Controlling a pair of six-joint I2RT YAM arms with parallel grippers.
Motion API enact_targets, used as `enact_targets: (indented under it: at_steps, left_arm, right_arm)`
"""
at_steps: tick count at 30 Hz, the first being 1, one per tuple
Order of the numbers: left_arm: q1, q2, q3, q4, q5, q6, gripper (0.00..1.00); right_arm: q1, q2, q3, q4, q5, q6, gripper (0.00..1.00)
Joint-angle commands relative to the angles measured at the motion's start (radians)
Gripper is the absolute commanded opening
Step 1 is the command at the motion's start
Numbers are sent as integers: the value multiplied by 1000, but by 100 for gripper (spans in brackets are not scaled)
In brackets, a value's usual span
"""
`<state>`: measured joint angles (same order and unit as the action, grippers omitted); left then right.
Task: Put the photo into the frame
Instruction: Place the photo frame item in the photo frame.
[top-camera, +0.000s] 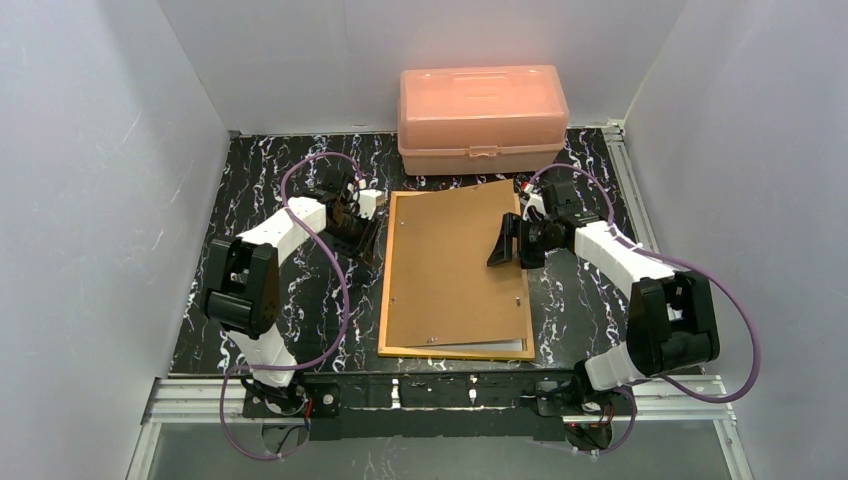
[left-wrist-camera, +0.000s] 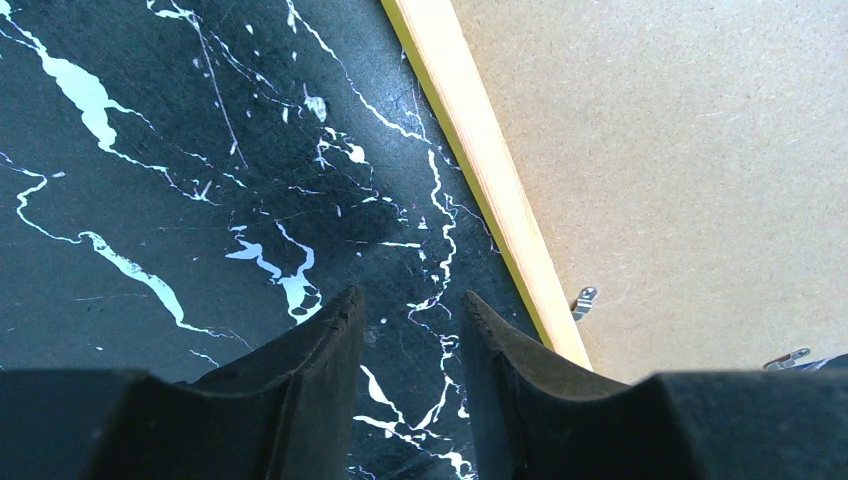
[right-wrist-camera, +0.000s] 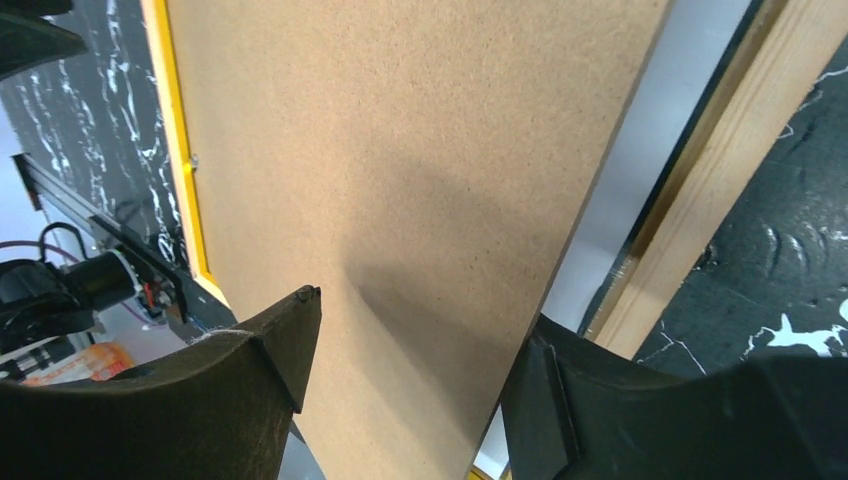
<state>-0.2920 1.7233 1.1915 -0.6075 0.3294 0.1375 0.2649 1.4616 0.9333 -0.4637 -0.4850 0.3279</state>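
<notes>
Nearest the lens in the left wrist view, the left gripper (left-wrist-camera: 410, 300) has its two dark fingers (left-wrist-camera: 320, 350) parted by a moderate gap with nothing between them. It hangs over the black marbled table (left-wrist-camera: 150, 200), just beside the left rail of the frame (left-wrist-camera: 490, 180). In the right wrist view the right gripper (right-wrist-camera: 420, 320) also has its fingers (right-wrist-camera: 280, 345) spread apart. They stand on either side of the right edge of the brown backing board (right-wrist-camera: 400, 150); contact with the board cannot be judged.

In the top view the frame lies flat, back upward, at the centre of the table. The backing board rests on it slightly askew, its corner at 1 o'clock overhanging the yellow border. The left gripper sits at 10 o'clock of the frame, the right gripper at 2 o'clock. A salmon-pink box (top-camera: 480, 110) stands at 12 o'clock, near the frame's far edge.

A small metal clip (left-wrist-camera: 584, 300) projects over the board beside the left rail. A pale strip (right-wrist-camera: 640, 170) shows between the board's edge and the right rail; whether it is the photo or the pane cannot be told.
</notes>
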Motion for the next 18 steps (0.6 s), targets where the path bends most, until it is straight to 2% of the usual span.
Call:
enact_targets:
  at_steps: [1, 18]
  left_arm:
    - [-4, -29, 10, -31, 15, 7, 38]
    - [-4, -33, 4, -38, 20, 4, 38]
  right_arm:
    - [18, 2, 50, -35, 58, -41, 71]
    - [37, 37, 74, -96, 221, -56, 77]
